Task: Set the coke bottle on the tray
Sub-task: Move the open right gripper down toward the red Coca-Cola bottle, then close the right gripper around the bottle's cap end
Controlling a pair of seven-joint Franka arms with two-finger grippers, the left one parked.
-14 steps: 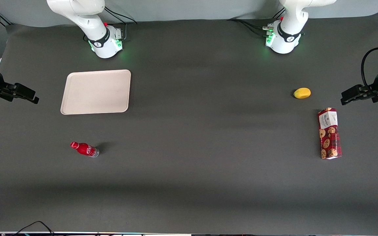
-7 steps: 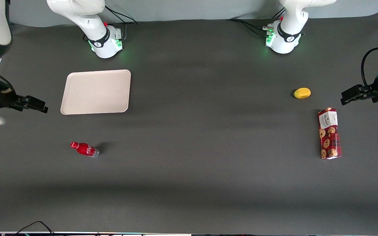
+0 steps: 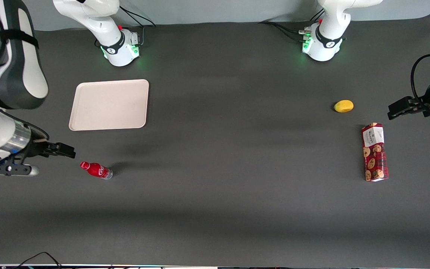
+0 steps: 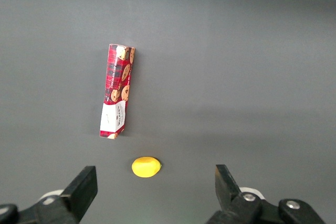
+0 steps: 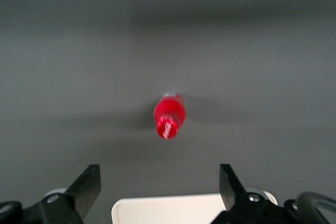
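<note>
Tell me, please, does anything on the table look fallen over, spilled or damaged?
Nothing stands out. The coke bottle stands upright, nearer the camera than the bare tray. The gripper, open, hovers beside the bottle without touching it. The cookie box lies flat, undamaged.

Table: tray, coke bottle, lemon, cookie box

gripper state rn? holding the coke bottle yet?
Right gripper: open, holding nothing, up off the table beside the coke bottle, which stands on the table, apart from the tray.
</note>
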